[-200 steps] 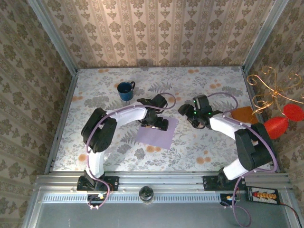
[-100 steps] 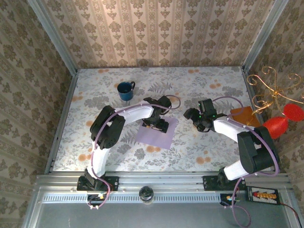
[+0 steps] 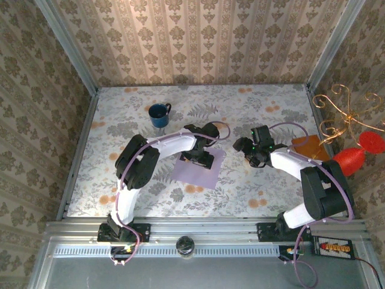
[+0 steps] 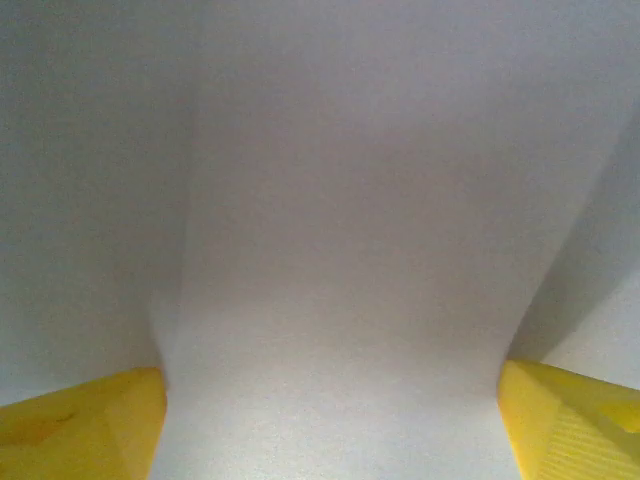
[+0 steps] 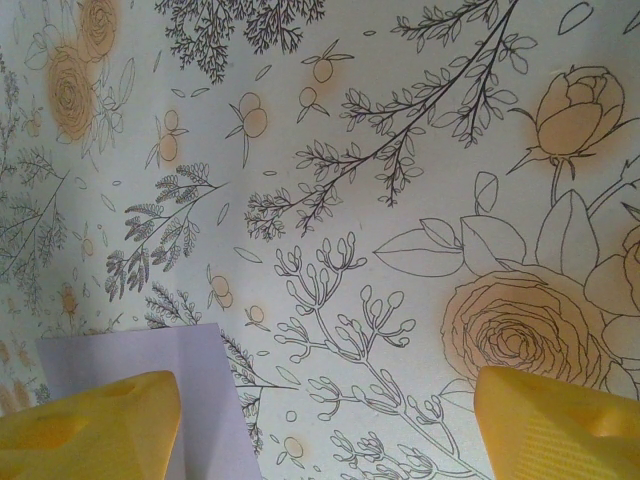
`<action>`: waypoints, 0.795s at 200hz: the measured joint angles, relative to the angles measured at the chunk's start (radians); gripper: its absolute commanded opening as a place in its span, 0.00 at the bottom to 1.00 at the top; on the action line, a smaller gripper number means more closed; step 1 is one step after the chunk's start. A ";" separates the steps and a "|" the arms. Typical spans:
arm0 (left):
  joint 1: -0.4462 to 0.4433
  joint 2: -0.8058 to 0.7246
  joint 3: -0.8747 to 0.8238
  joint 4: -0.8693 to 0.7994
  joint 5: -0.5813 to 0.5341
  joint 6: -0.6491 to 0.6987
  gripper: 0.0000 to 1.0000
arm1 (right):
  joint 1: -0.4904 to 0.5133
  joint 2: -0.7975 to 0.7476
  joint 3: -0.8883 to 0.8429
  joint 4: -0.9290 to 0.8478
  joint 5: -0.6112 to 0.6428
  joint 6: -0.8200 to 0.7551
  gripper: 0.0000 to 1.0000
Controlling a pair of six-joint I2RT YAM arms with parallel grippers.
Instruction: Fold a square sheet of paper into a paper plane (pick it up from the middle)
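On the floral counter (image 3: 271,120) a lilac sheet (image 3: 191,174) lies flat mid-counter, square with no long axis, edges slightly skewed; the left pincer (image 3: 201,158) stands spread over its far half, probably to pinch the middle, and the right pincer (image 3: 243,144), spread, waits beside it.

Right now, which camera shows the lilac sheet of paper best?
The top external view: the square sheet of paper lies on the table, its far part under the left gripper. The left wrist view sits too close: lilac surface, no edges. The right wrist view catches two corners.
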 measured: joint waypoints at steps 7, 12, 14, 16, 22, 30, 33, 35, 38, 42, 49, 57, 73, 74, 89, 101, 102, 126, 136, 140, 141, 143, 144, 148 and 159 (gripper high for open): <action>-0.002 -0.002 0.000 0.000 -0.003 -0.007 0.88 | 0.000 0.000 0.000 0.000 0.000 0.000 0.78; -0.003 -0.004 0.000 0.002 -0.003 -0.010 0.88 | 0.000 0.000 0.000 0.000 0.000 0.000 0.78; -0.004 -0.004 0.000 0.002 -0.003 -0.011 0.88 | 0.000 0.000 0.000 0.000 0.000 0.000 0.78; -0.005 -0.005 0.000 0.002 -0.003 -0.013 0.88 | 0.000 0.000 0.000 0.000 0.000 0.000 0.78; -0.008 -0.005 0.000 0.003 -0.003 -0.016 0.88 | 0.000 0.000 0.000 0.000 0.000 0.000 0.78; -0.012 -0.005 0.000 0.002 -0.003 -0.021 0.88 | 0.000 0.000 0.000 0.000 0.000 0.000 0.78; -0.014 -0.004 0.000 0.002 -0.003 -0.022 0.87 | 0.000 0.000 0.000 0.000 0.000 0.000 0.78; -0.016 -0.004 0.000 0.002 -0.003 -0.023 0.87 | 0.000 0.000 0.000 0.000 0.000 0.000 0.78; -0.016 -0.004 0.000 0.002 -0.003 -0.024 0.87 | 0.000 0.000 0.000 0.000 0.000 0.000 0.79; -0.019 -0.004 0.000 0.003 -0.003 -0.026 0.86 | 0.000 0.000 0.000 0.000 0.000 0.000 0.78; -0.023 -0.004 0.000 0.003 -0.003 -0.029 0.85 | 0.000 0.000 0.000 0.000 0.000 0.000 0.78; -0.025 -0.004 0.000 0.003 -0.002 -0.029 0.84 | 0.000 0.000 0.000 0.000 0.000 0.000 0.78; -0.029 0.003 0.000 0.005 -0.003 -0.033 0.83 | 0.000 0.000 0.000 0.000 0.000 0.000 0.78; -0.029 0.004 0.000 0.006 -0.002 -0.034 0.83 | 0.000 0.000 0.000 0.000 0.000 0.000 0.78; -0.029 0.010 0.001 0.010 0.005 -0.037 0.80 | 0.000 0.000 0.000 0.000 0.000 0.000 0.78; -0.029 0.011 0.001 0.011 0.008 -0.039 0.78 | 0.000 0.000 0.000 0.000 0.000 0.000 0.78; -0.029 0.011 0.001 0.011 0.008 -0.039 0.77 | 0.000 0.000 0.000 0.000 0.000 0.000 0.78; -0.029 0.011 0.000 0.018 0.016 -0.050 0.69 | 0.000 0.000 0.000 0.000 0.000 0.000 0.78; -0.029 0.011 -0.001 0.021 0.016 -0.052 0.67 | 0.000 0.000 0.000 0.000 0.000 0.000 0.78; -0.028 0.011 -0.001 0.022 0.016 -0.053 0.66 | 0.000 0.000 0.000 0.000 0.000 0.000 0.78; -0.028 0.011 -0.001 0.022 0.016 -0.053 0.66 | 0.000 0.000 0.000 0.000 0.000 0.000 0.78; -0.028 0.011 -0.001 0.022 0.015 -0.053 0.66 | 0.000 0.000 0.000 0.000 0.000 0.000 0.78; -0.028 0.011 -0.002 0.022 0.015 -0.053 0.66 | 0.000 0.000 0.000 0.000 0.000 0.000 0.78; -0.027 0.011 -0.002 0.025 0.015 -0.055 0.65 | 0.000 0.000 0.000 0.000 0.000 0.000 0.78; -0.025 0.011 -0.005 0.029 0.016 -0.056 0.63 | 0.000 0.000 0.000 0.000 0.000 0.000 0.78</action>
